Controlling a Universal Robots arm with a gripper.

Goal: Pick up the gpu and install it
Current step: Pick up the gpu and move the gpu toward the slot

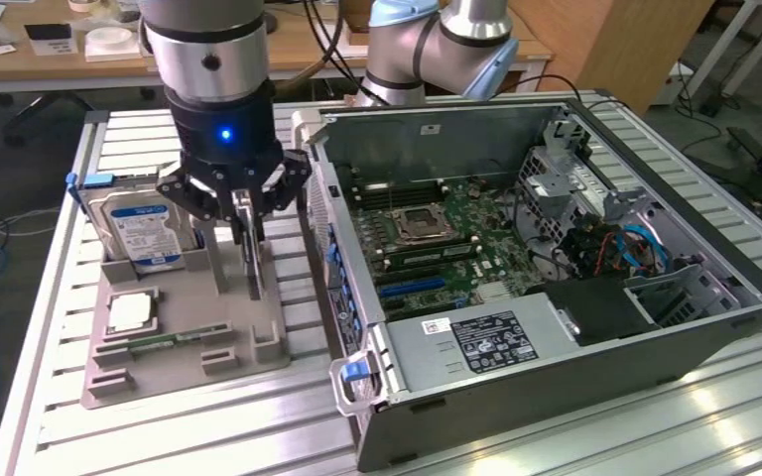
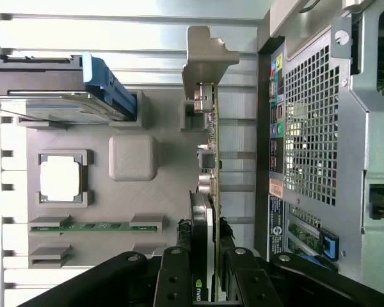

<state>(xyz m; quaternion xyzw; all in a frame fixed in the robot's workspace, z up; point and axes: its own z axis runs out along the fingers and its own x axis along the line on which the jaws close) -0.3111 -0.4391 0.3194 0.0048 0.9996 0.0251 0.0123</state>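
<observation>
My arm points straight down over the tray, gripper partly closed and clamped on the upright gpu

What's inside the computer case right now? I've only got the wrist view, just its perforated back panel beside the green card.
Observer: The grey metal computer case lies open side up, with its green motherboard exposed.
Operator: Are the expansion slots free?
Observer: The long blue slots look empty.
Operator: And how does the tool sit?
Observer: The black tool points straight down over the grey plastic tray, closed on the thin green gpu card.
</observation>
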